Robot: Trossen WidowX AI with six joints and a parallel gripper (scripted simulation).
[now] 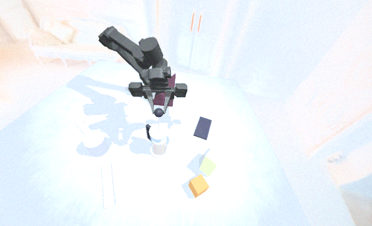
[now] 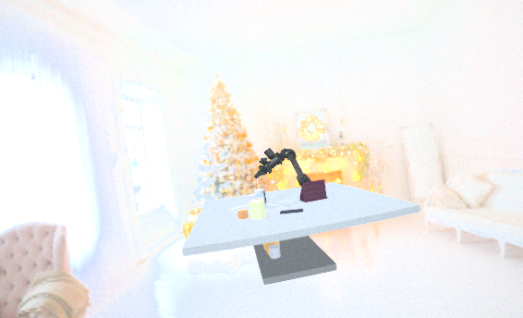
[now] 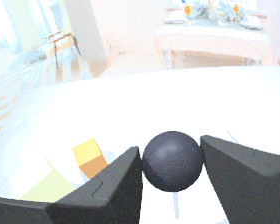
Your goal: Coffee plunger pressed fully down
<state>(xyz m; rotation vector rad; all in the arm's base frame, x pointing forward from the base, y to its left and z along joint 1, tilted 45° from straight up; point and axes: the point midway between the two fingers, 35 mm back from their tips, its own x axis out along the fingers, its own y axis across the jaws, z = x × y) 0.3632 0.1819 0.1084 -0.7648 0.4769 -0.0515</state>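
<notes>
both fingers are clamped on the dark round knob [image 3: 172, 160] of the plunger, one pad on each side of the ball, as the wrist view shows. your gripper [image 1: 158, 112] therefore holds the knob, not merely brackets it. from the knob a pale thin rod [image 3: 177, 208] runs down toward the lid of the coffee press [image 1: 158, 142]; the rod looks partly pushed down, though it is faint in the overexposed top view. the press stands upright on the table [image 2: 349, 208], a clear cylinder with a small dark handle [image 1: 148, 131] on its side toward the arm's base. a maroon box [image 2: 313, 190] sits behind the gripper near the arm's base. a dark flat slab [image 1: 202, 127] lies well apart to one side of the press, and a pale yellow block [image 1: 208, 165] and an orange block [image 1: 198, 185] lie farther out on that same side.

step in hand, as judged: the grasp is made and the press stroke has begun. you next need a straight descent along the rod's axis, keeping the wrist over the centre of the press so that no sideways load reaches the body. any lateral drift would likely tip or slide the light cylinder. after the knob bottoms near the lid, spread the fingers and lift clear without brushing the knob.
</notes>
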